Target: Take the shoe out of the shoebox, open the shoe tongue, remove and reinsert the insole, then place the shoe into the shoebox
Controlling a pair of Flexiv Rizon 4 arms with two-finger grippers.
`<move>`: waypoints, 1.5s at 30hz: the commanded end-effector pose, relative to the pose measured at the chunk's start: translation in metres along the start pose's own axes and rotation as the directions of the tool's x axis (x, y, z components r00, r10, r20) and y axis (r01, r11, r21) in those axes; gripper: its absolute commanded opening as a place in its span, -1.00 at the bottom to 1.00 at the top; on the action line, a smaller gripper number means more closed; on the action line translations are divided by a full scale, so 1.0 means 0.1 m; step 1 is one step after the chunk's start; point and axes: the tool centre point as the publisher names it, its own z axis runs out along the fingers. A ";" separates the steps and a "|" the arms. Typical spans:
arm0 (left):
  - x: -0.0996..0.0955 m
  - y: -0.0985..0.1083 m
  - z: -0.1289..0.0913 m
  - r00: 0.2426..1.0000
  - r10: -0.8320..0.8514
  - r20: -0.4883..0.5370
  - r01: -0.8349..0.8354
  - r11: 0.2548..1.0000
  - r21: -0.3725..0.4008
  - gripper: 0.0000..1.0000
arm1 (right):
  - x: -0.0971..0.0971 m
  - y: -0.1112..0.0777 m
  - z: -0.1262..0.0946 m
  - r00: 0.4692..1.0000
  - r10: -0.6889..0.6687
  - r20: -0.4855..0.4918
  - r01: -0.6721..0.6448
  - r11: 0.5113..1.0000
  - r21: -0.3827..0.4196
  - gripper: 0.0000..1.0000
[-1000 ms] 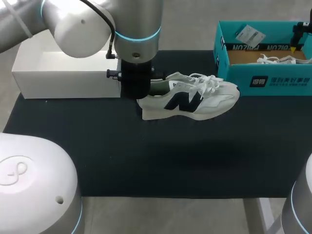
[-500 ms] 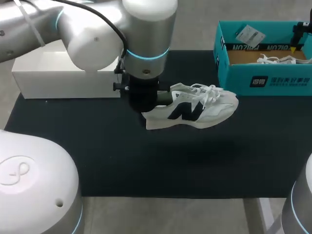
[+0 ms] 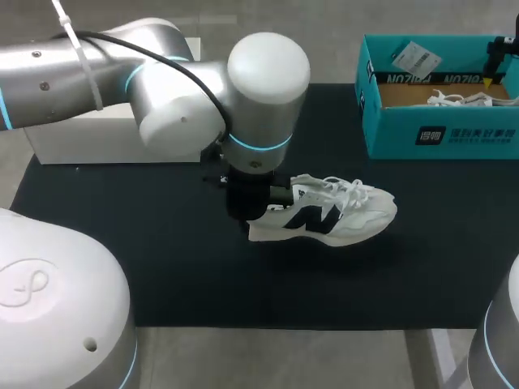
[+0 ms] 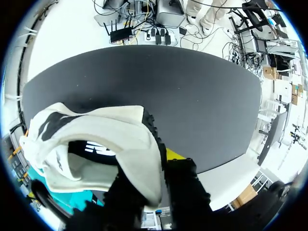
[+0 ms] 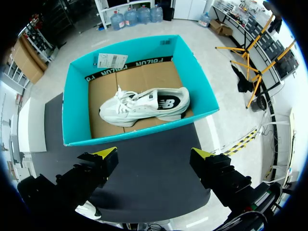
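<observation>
Left pincer (image 4: 161, 174) grips the shoe (image 4: 96, 144) by the heel, presumably leaving the tongue reachable. Right pincer (image 5: 154, 153) waits, fingers apart, above the shoebox (image 5: 130, 137).

Head overhead; L wrist close on shoe (image 3: 324, 215).

Robotics lab test station: left arm (image 3: 170, 97) and right arm (image 3: 501, 348), grey-white with lit blue joint rings, at a black-topped table (image 3: 243, 284).

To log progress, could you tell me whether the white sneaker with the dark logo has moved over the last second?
Yes. The white sneaker has moved down, closer to the black table top.
</observation>
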 end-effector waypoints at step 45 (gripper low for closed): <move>-0.16 -0.04 0.05 0.925 -0.366 0.105 0.355 0.929 0.108 1.00 | 0.00 0.00 0.00 1.000 0.000 -0.001 0.000 1.000 0.000 1.00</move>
